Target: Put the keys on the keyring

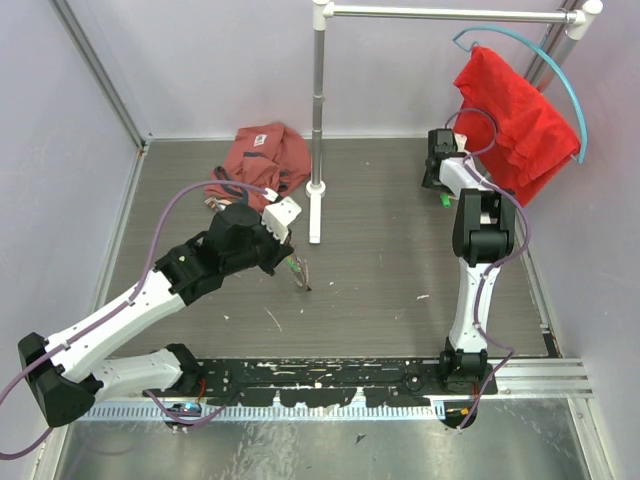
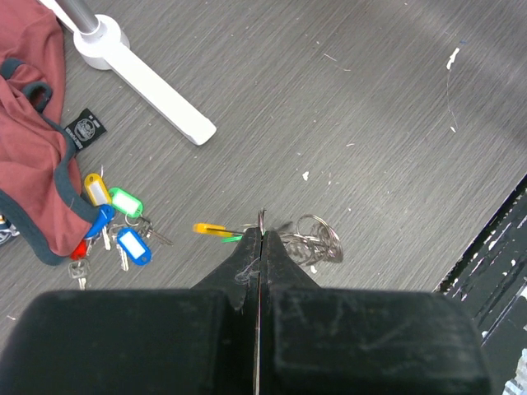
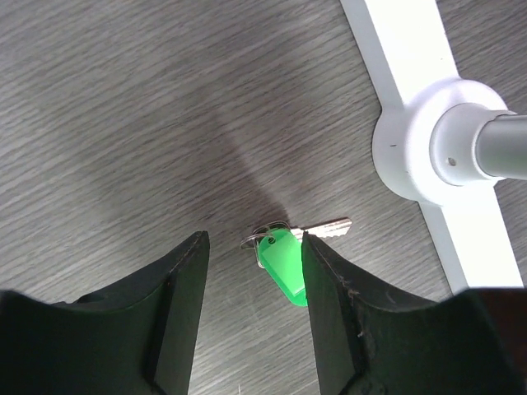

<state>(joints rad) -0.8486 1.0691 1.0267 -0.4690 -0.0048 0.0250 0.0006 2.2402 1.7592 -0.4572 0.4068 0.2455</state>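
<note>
- The left claw [image 2: 262, 237] was shut tight on the wire of the keyring [image 2: 315, 243]. It held the ring well above the desk [image 1: 380, 270] near its middle, a little to the near side of the stand's white foot [image 2: 156, 90].
- The ring's silver keys bunched to one side of the pinch, and its yellow tag [image 2: 212, 230] stuck out to the other.
- The right claw [image 3: 254, 240] was about half open toward the far right corner of the desk, pointing down over a green-tagged key [image 3: 284, 263].
- That key lay between the jaws with clear desk showing on one side of it, so it did not look gripped. Whether the tag touched the other jaw could not be told.
- More loose keys [image 2: 115, 222], tagged blue, green, yellow and white, lay in a cluster toward the far left, against the hem of a red garment [image 2: 33, 140].
- The step in hand looked like picking up the green-tagged key while the ring was held ready. Most of the task seemed left to do.
- The next move would call for closing on the key by its tag or head, leaving its small loop free. The key would then be carried across to the ring, since the two were well apart.
- Threading would need the loop and the ring's split lined up closely.
</note>
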